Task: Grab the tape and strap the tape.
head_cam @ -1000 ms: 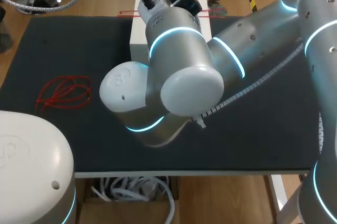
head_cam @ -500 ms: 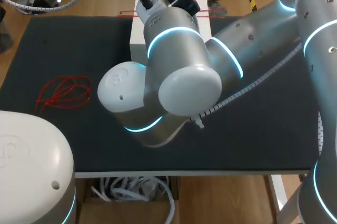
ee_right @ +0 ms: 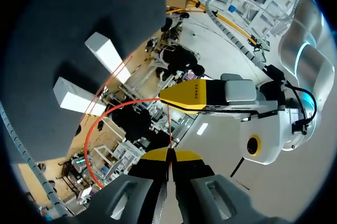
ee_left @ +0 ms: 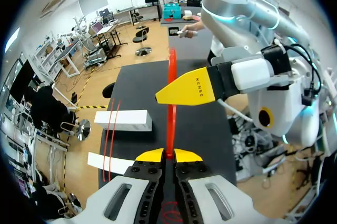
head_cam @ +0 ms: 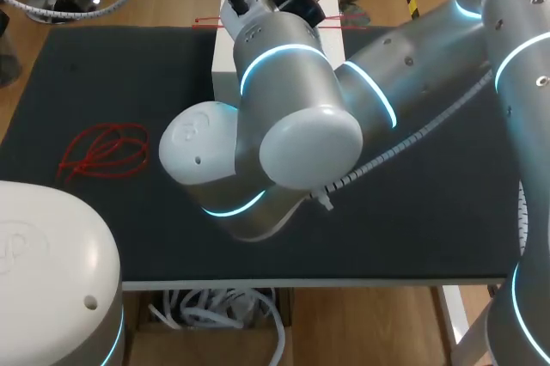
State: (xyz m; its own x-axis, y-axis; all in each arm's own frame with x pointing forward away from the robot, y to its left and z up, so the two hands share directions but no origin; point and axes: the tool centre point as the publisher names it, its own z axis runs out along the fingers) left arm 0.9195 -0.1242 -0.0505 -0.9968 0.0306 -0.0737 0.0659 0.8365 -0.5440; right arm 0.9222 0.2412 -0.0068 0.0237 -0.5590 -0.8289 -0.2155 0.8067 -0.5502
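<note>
Gripping the same strand from opposite ends, the two arms meet tip to tip above the far middle of the counter (head_cam: 412, 211). The left gripper (ee_left: 168, 155) is closed on the red tape (ee_left: 170, 124), which runs straight ahead from its yellow tips toward the other arm's yellow finger. The right gripper (ee_right: 169, 155) is likewise pinched shut on a thin stretch of that tape, which leads directly to the left arm's finger ahead of it. The tape's long axis therefore lies along the line joining the two grippers. The short span between them looks straight rather than sagging.

Beside that span, a loop (ee_right: 92, 129) of the tape curves away toward the white blocks (ee_left: 124, 119), which stand on the counter under and beside the grippers with further red strands laid across them. A spare bundle of red tape (head_cam: 103, 151) lies well apart, on the left of the counter. From above, the right arm (head_cam: 292, 108) hides the meeting point.

Neither arm is nearer, as both already hold the tape. Cinching the strap probably depends on moving along this shared axis so the loop closes.
</note>
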